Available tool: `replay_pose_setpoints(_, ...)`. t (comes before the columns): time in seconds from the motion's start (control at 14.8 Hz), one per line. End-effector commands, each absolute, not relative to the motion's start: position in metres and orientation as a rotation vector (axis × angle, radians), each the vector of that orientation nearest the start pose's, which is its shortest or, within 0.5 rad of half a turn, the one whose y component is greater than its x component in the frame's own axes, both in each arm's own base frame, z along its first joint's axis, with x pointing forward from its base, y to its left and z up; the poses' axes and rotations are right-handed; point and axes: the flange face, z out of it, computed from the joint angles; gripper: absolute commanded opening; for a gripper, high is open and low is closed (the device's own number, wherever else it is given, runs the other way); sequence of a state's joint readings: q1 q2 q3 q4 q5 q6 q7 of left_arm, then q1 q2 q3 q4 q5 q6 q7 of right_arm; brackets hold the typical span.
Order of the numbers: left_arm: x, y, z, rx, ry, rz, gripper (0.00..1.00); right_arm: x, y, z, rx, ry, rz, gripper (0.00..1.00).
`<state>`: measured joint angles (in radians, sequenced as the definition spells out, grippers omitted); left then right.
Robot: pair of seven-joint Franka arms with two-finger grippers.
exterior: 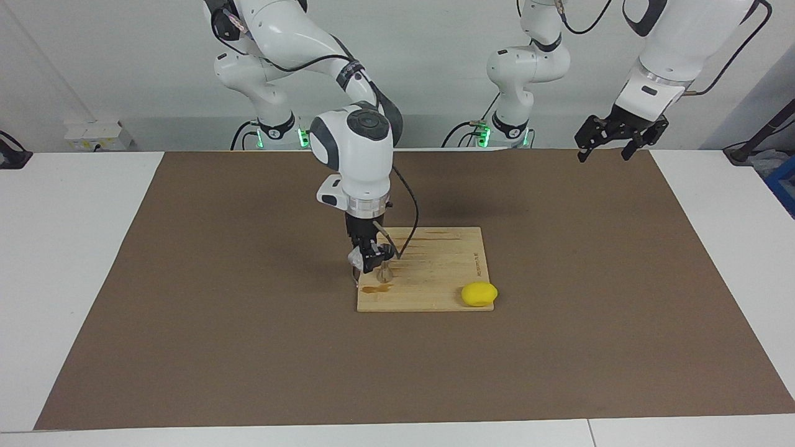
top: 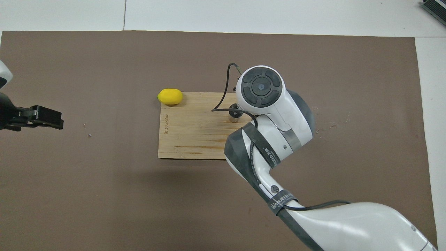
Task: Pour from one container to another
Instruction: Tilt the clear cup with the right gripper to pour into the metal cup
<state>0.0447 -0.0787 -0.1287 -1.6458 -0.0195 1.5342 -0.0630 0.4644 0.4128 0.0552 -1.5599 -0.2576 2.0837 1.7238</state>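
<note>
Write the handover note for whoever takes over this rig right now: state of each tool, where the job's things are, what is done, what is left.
Right tool: shut on the clear cup, over the wooden board at its right-arm end.
Left tool: open, empty, waiting above the mat's corner at the left arm's end.
Jigger: upright on the board, beside the cup.
Lemon: on the board's corner.
Done: cup gripped and brought to the jigger; a brown spill lies beside the jigger.
Left: whether any pour remains cannot be told; set the cup down.
</note>
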Motion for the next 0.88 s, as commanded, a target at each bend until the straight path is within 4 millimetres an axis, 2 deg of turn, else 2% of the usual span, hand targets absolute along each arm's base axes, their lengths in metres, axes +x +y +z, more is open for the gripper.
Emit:
replay_pose_setpoints(0.0, 0.517, -0.0459, 0.6308, -3.156, 0.044, 0.063, 1.0, 0.6032, 0.3336, 0.4174, -2.658, 1.607, -0.439, 0.0)
replay_pose_setpoints(0.2, 0.517, -0.0459, 0.6308, -3.156, 0.044, 0.063, 1.0, 0.5997, 0.3378, 0.4142, -2.697, 1.568, -0.492, 0.0)
replay_pose_setpoints(0.81, 0.517, -0.0459, 0.6308, -3.156, 0.044, 0.063, 1.0, 0.5995, 0.3376, 0.4155, -2.71, 1.566, -0.505, 0.0)
